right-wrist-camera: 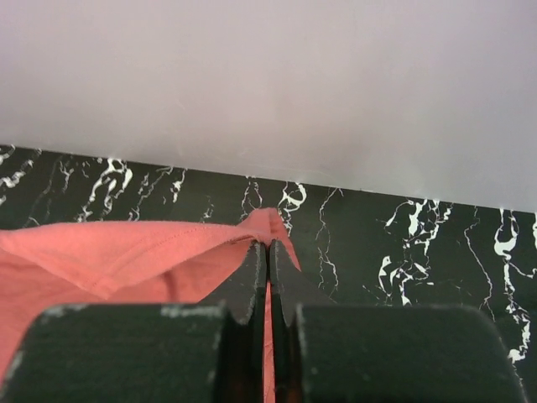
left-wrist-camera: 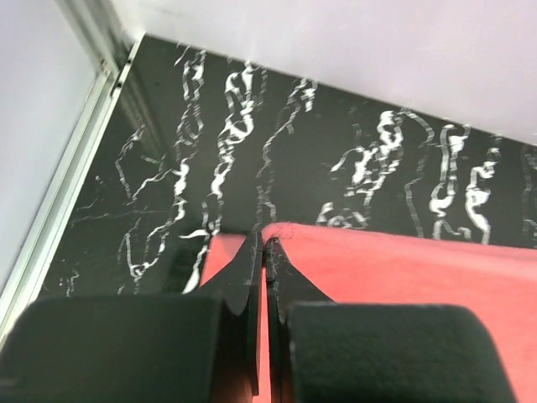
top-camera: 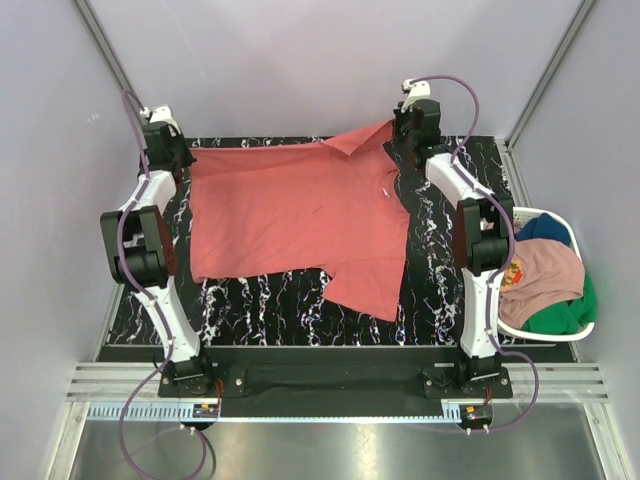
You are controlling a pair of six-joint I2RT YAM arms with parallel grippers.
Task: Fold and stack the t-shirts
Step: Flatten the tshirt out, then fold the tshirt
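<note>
A coral-red t-shirt (top-camera: 300,215) lies spread over the black marbled table (top-camera: 440,290), a sleeve hanging toward the near edge. My left gripper (top-camera: 183,157) is shut on its far left corner (left-wrist-camera: 281,233), with red cloth pinched between the jaws. At the far right, my right gripper (top-camera: 400,135) is shut on the shirt's other far corner (right-wrist-camera: 268,225), which is lifted and folded into a peak. More t-shirts fill the white basket (top-camera: 585,330): a dusty pink one (top-camera: 545,270), a dark blue one (top-camera: 545,230) and a green one (top-camera: 560,318).
The basket stands off the table's right edge beside the right arm. Pale walls (top-camera: 300,60) close in the far side and both flanks. A metal rail (left-wrist-camera: 63,193) runs along the table's left edge. The arm bases (top-camera: 330,380) sit on a black bar at the near edge.
</note>
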